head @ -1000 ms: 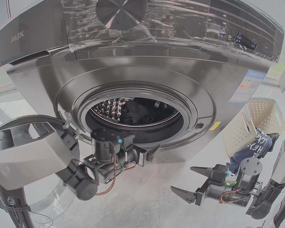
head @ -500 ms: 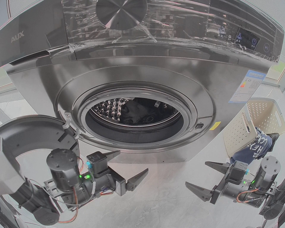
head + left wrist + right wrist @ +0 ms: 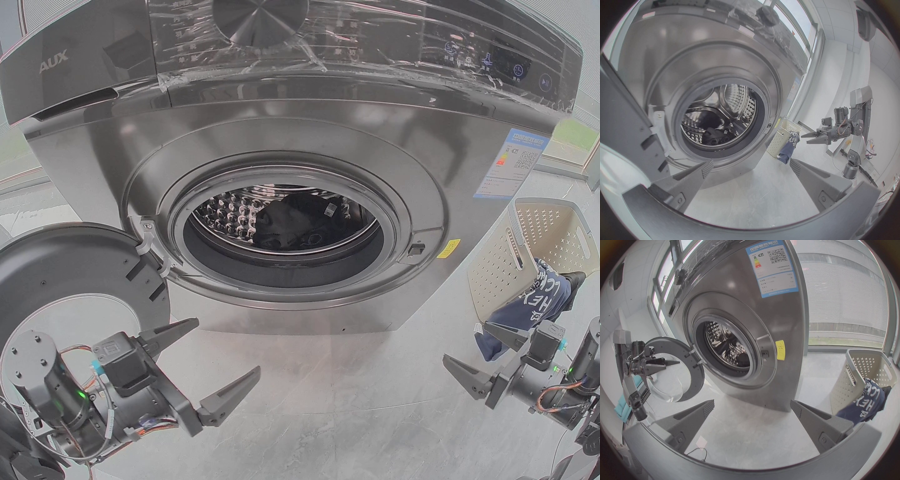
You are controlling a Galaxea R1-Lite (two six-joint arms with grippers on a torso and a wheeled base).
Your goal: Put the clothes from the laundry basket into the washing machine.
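Clothes (image 3: 290,222), apparently a dark heap, lie in the washing machine drum (image 3: 228,215); a navy garment (image 3: 531,309) hangs over the laundry basket (image 3: 553,228) at right. The left hand (image 3: 225,347), released and empty, has withdrawn to lower left; the right hand (image 3: 465,344), also released, is rising and withdrawing to the right.
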